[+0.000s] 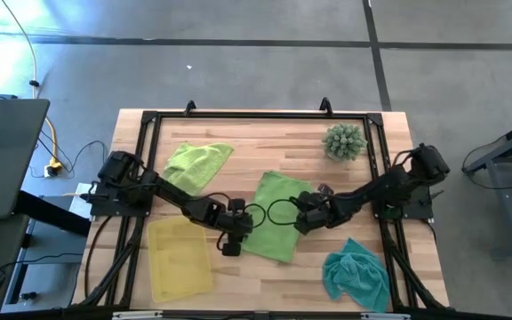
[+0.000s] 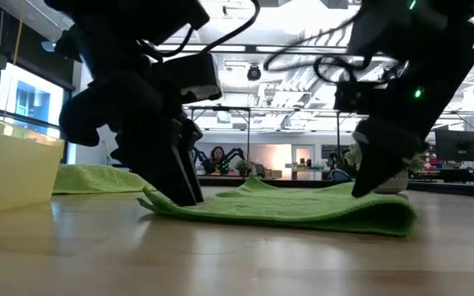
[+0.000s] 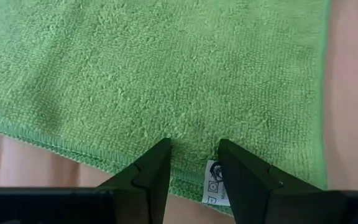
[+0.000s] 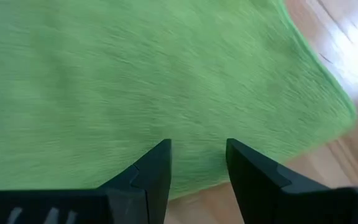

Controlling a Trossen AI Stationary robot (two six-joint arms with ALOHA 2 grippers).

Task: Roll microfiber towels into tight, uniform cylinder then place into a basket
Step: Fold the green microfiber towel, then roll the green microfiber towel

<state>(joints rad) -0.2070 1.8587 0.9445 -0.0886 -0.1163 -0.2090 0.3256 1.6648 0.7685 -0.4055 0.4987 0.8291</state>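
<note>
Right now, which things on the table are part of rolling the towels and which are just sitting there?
Part of the job:
flat lime green microfiber towel under both grippers
crumpled lime green towel
crumpled teal towel
translucent yellow plastic basket

Just lying about:
spiky green ball-shaped plant

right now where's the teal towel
In the high view the teal towel lies crumpled at the table's near right corner, apart from the flat green towel the grippers work on, and across from the yellow basket.
</note>
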